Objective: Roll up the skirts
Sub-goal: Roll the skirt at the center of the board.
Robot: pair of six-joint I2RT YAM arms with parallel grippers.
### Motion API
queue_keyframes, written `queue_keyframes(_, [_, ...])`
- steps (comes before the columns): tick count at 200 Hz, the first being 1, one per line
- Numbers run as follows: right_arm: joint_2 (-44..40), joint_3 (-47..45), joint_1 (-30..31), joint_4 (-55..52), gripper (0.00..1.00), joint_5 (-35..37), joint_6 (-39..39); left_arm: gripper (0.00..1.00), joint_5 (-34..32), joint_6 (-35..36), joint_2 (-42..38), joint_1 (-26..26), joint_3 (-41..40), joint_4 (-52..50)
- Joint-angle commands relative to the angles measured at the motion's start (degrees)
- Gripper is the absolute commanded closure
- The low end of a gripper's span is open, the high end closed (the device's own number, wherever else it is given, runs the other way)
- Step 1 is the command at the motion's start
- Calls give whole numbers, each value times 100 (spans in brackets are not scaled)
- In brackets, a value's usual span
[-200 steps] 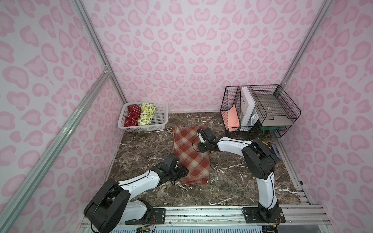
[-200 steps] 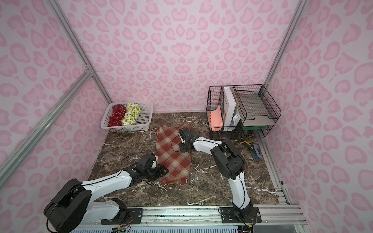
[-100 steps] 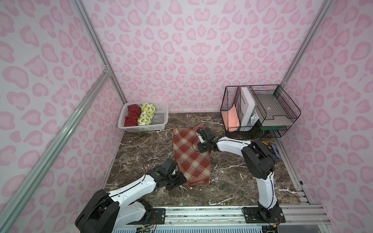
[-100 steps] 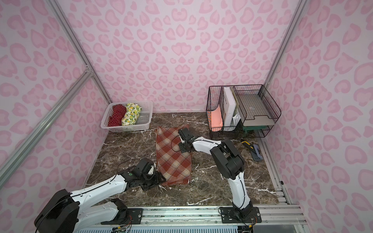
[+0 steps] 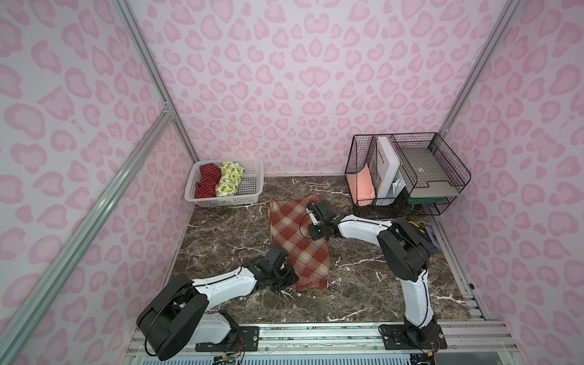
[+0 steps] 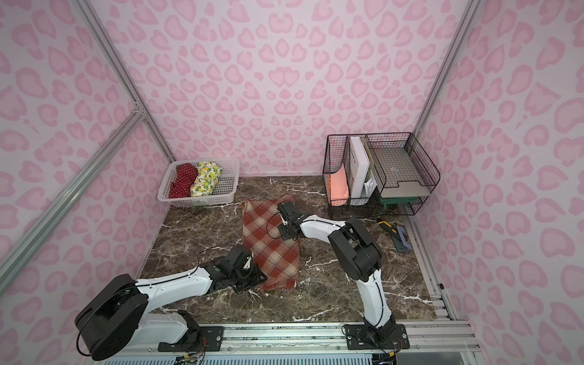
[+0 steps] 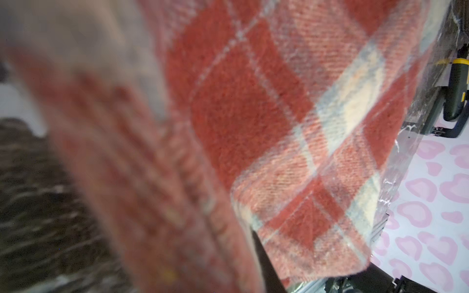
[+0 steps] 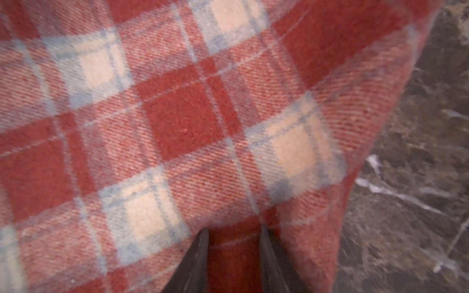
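In both top views the left end effector (image 5: pixel 293 279) had slid from the side of the plaid skirt (image 5: pixel 286 221) to its near corner, while the right end effector (image 5: pixel 311 222) stayed at the right edge. The skirt lay flat on the desk (image 5: pixel 363 275), unrolled. In the left wrist view, cloth close to the lens hid all but one dark finger (image 7: pixel 264 256), so I could not tell if it gripped. In the right wrist view two narrow fingers (image 8: pixel 200 253) stood apart over the cloth. Rolling from the near hem seemed ready to start.
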Motion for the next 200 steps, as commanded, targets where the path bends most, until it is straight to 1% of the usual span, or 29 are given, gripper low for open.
queue_keyframes(1, [25,-99,17,-761,62,-240,81,93,-853,-106,-333,-14,-52,-1697])
queue_keyframes(10, [20,-100,14,-743,62,-251,78,100,-943,-97,-555,-15,32,-1940])
queue_keyframes(32, [29,-100,16,-794,61,-190,32,100,-1138,12,-846,-18,394,-2440])
queue_keyframes(53, [-143,-100,14,-829,58,-157,-5,100,-980,121,-576,-14,788,-2512])
queue_keyframes(61, [-306,-100,19,-839,56,-127,-31,100,-923,193,-413,-18,996,-2606])
queue_keyframes(64, [-377,-284,23,-838,55,-109,-47,100,-899,221,-356,-18,1054,-2639])
queue_keyframes(85, [-1094,-748,87,-829,49,76,-124,100,-695,371,-139,-9,1444,-2755])
queue_keyframes(98, [-1685,-1194,228,-794,44,398,-114,100,-498,429,-83,24,1599,-2814])
queue_keyframes(111, [-2313,-1696,554,-726,39,622,-207,100,-260,423,-90,91,1690,-2826])
queue_keyframes(123, [-2862,-2095,1015,-684,33,1106,-186,100,-61,403,-84,146,1769,-2853])
queue_keyframes(135, [-3328,-2469,1528,-608,24,1552,-152,100,127,404,-27,197,1860,-2908])
queue_keyframes(147, [-3747,-2790,2009,-504,22,1848,-105,100,334,373,59,248,1882,-2900])
queue_keyframes(152, [-3923,-2931,2198,-428,18,1963,-67,100,439,359,94,278,1881,-2861])
queue_keyframes(166, [-4319,-3231,2674,-207,16,2191,12,100,746,247,170,373,1803,-2696])
queue_keyframes(173, [-4481,-3336,2924,-107,15,2275,51,100,876,191,197,423,1765,-2616])
queue_keyframes(186, [-4689,-3559,3288,191,8,2319,-53,100,984,166,199,504,1760,-2574])
queue_keyframes(200, [-4647,-3614,3470,389,7,1989,-314,100,1067,178,182,573,1799,-2596])
